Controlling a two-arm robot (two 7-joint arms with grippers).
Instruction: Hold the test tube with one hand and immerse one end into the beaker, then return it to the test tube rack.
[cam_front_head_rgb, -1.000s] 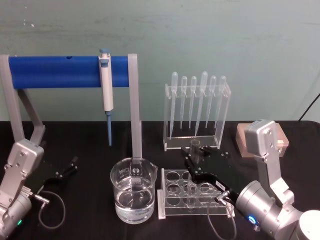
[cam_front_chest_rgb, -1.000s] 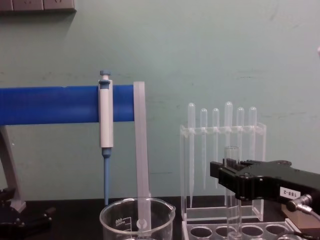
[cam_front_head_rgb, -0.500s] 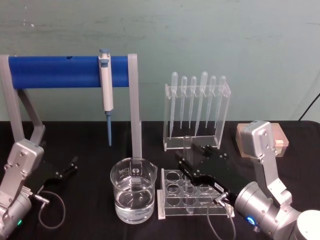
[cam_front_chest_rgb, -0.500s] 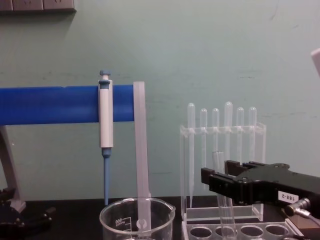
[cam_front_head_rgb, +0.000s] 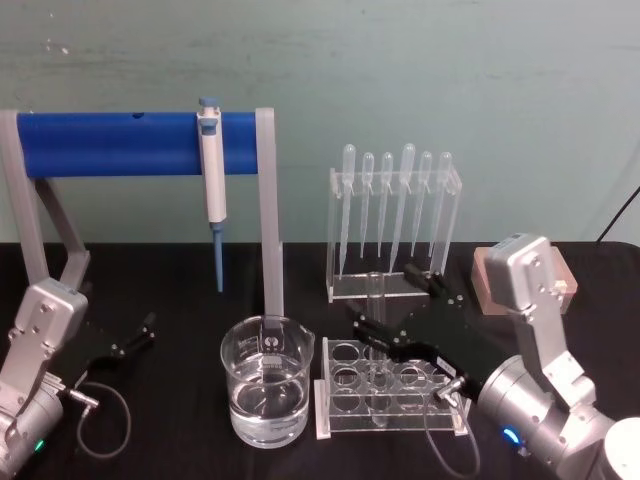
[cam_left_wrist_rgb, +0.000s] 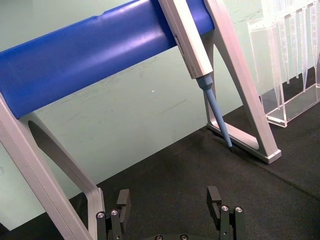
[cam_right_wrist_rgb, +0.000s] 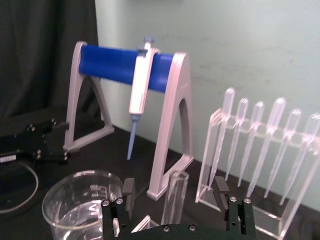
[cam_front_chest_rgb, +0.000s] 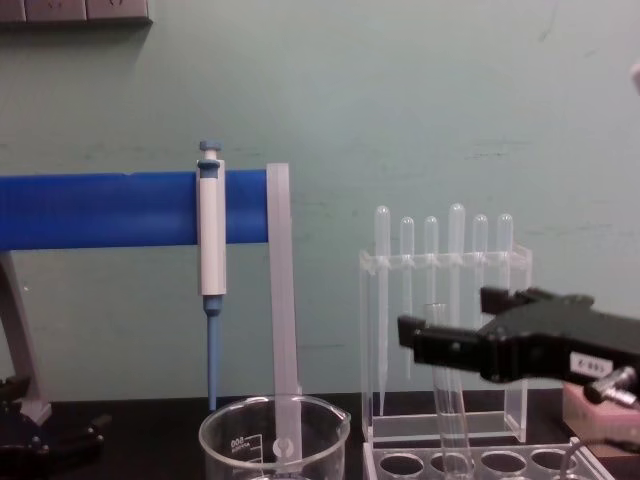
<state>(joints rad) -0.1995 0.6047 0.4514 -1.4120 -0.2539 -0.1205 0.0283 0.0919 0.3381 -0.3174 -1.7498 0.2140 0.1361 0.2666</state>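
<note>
Above the clear rack (cam_front_head_rgb: 392, 390) | right gripper (cam_front_head_rgb: 372, 333) fingers have let go of the test tube (cam_front_chest_rgb: 446, 385), tilted, beside the beaker (cam_front_head_rgb: 266, 378) | dipping not done yet | left gripper (cam_left_wrist_rgb: 170, 210) is resting open on the tabletop (cam_front_head_rgb: 180, 290)

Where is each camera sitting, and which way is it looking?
Head view: up high, looking forward and down at the beaker, the tube rack and both arms; the right gripper has let go of the test tube.
Chest view: lower down, looking across the table at the pipettor from the side; the right gripper comes in from the right.
Left wrist view: on the left arm, facing the blue stand; the left gripper is open.
Right wrist view: on the right arm, looking past the test tube at the pipettes.
All four share the pipettor.
</note>
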